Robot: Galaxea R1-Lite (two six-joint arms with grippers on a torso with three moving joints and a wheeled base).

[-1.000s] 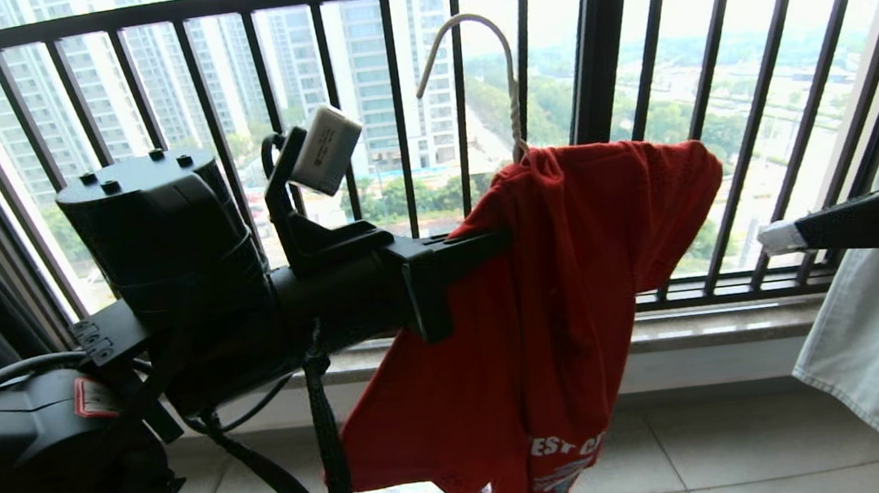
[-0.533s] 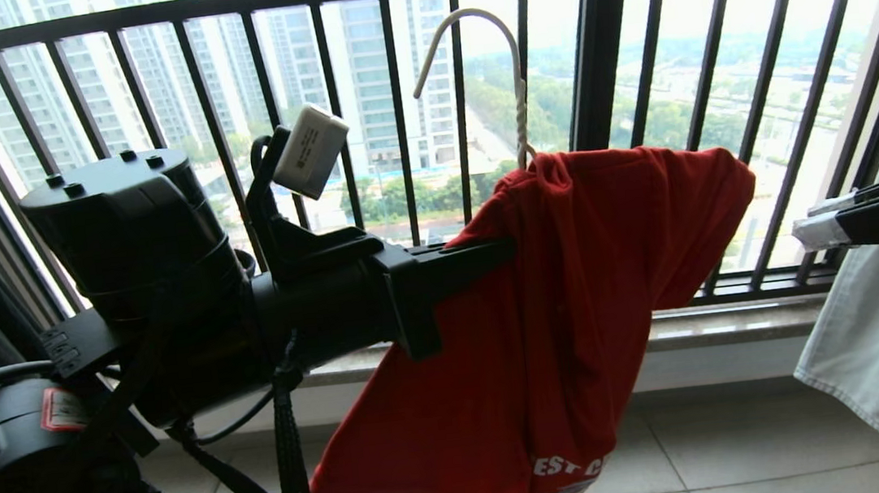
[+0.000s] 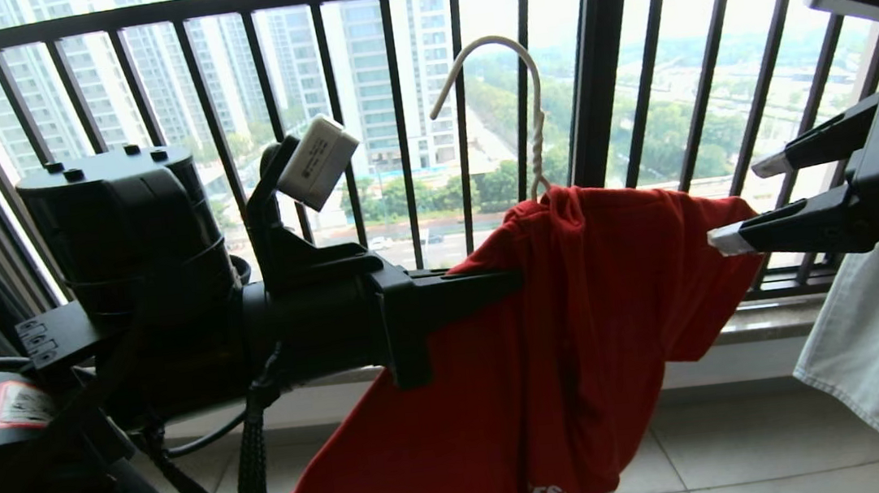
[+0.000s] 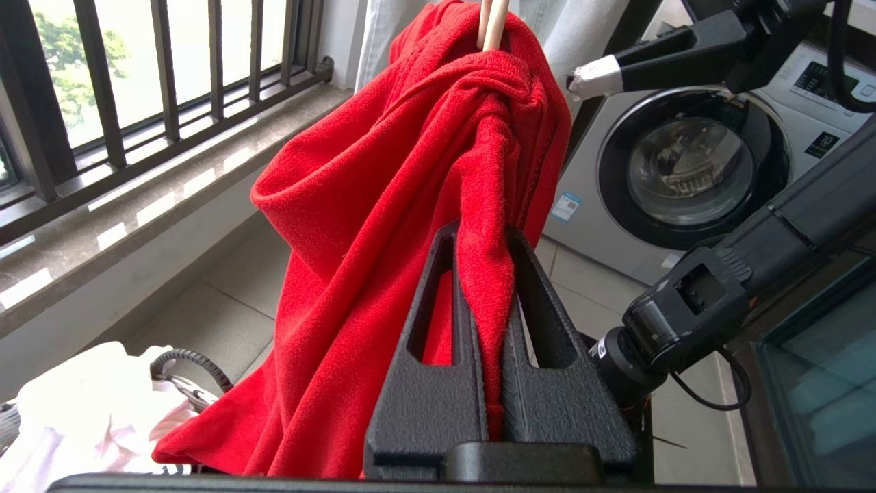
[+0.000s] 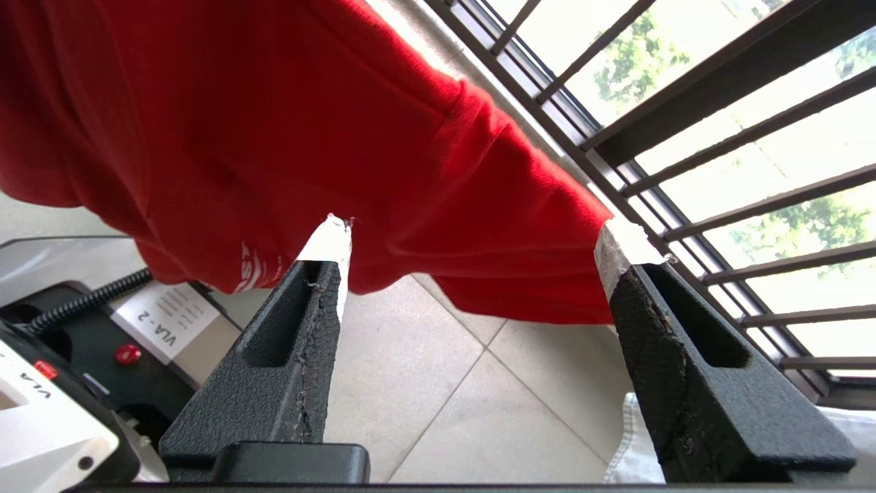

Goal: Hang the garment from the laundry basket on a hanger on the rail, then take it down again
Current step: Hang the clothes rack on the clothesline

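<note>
Right claw [image 3: 733, 203] spread wide, empty, level with sleeve end of red short-sleeved T-shirt [image 3: 579, 330]; cloth lies straight ahead. Left claw [image 4: 489, 322] pinches its other shoulder.

Matte black left arm [image 3: 168, 308] with top screws, white camera block [image 3: 316, 161], braided cable, black wedge-fingered right hand [image 3: 753, 201], white-taped tips

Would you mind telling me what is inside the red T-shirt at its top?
The cream hanger's hook and twisted neck rise out of the red T-shirt's collar. Its shoulder arms are covered by the fabric. The left end effector is clamped on a bunched fold of the shirt.
</note>
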